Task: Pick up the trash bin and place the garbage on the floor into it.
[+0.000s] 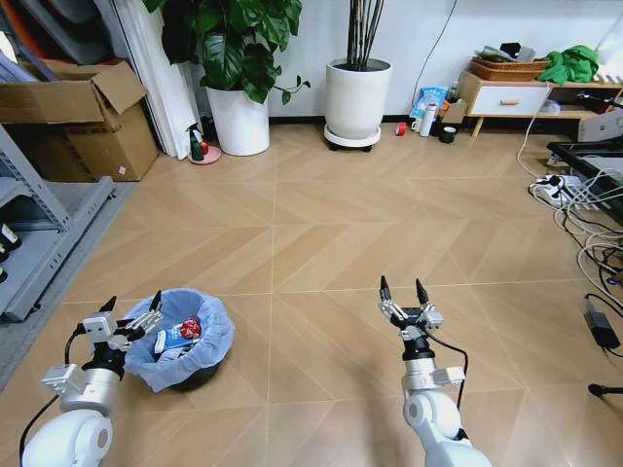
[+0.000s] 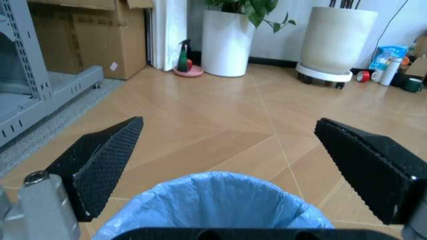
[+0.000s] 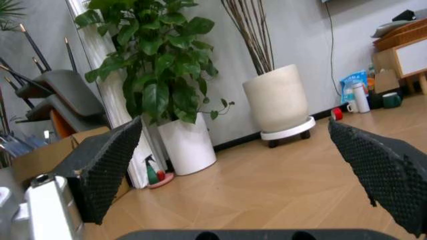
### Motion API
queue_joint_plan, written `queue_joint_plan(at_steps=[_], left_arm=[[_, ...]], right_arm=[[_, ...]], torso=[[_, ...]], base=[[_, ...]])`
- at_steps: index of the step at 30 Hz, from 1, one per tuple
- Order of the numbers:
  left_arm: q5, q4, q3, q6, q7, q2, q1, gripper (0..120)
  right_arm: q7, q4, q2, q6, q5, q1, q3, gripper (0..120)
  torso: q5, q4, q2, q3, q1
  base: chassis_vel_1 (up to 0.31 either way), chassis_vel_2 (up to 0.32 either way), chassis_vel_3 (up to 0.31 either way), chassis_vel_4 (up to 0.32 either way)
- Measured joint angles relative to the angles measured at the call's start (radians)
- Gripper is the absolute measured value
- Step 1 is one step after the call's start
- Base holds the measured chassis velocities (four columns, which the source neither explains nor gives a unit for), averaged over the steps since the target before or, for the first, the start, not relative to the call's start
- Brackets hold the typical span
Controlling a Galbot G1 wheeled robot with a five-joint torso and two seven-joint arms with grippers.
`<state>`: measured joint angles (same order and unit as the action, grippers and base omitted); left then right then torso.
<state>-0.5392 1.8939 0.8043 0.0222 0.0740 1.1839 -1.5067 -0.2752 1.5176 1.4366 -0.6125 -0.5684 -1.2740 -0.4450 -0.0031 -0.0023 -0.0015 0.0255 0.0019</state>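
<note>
Here your trash bin sits on the floor at the robot's left, its crinkled blue liner folded over the rim, and it already holds garbage: a blue-white packet and a red wrapper lie inside, so the collecting looks largely done, judging by the bare boards around it. Your left end effector hovers just above the bin's near-left rim with its fingers spread wide and grasping nothing; from the left wrist view the liner's edge lies directly below and between the two pads, a pose that suits either a fresh grip on the rim or a release just made, and you cannot tell which. Your right end effector is held out over bare floor, well apart from the bin, also released and empty, likely waiting. The chevron wooden flooring is level and clear of litter across the open middle. Beyond it, two white plant pots stand against the far wall, cardboard boxes and a grey rack at the left, cables trailing at the right.
</note>
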Motion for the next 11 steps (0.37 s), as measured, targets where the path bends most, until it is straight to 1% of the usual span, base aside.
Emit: queue_joint_plan(at_steps=[11], left_arm=[[-0.002, 0.0, 0.0, -0.001, 0.0, -0.001, 0.0, 100]], right_arm=[[-0.001, 0.001, -0.001, 0.001, 0.0, -0.002, -0.002, 100]], torso=[[0.0, 0.0, 0.0, 0.0, 0.0]], base=[[0.0, 0.0, 0.0, 0.0]])
